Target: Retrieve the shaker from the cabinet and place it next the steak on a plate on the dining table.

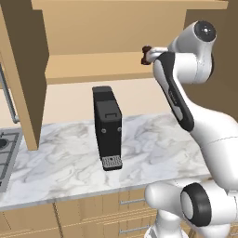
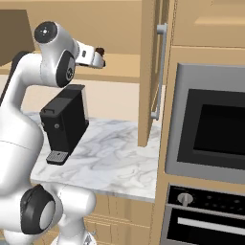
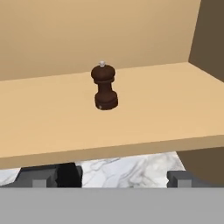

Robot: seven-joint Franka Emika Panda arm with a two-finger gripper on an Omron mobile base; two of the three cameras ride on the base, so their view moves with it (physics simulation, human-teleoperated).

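One shaker (image 3: 105,88) stands upright at the centre of the hand view on the single cabinet (image 3: 131,118) shelf, while the one gripper (image 3: 112,177), at the frame's bottom, has its jaws spread wide, apart from it.
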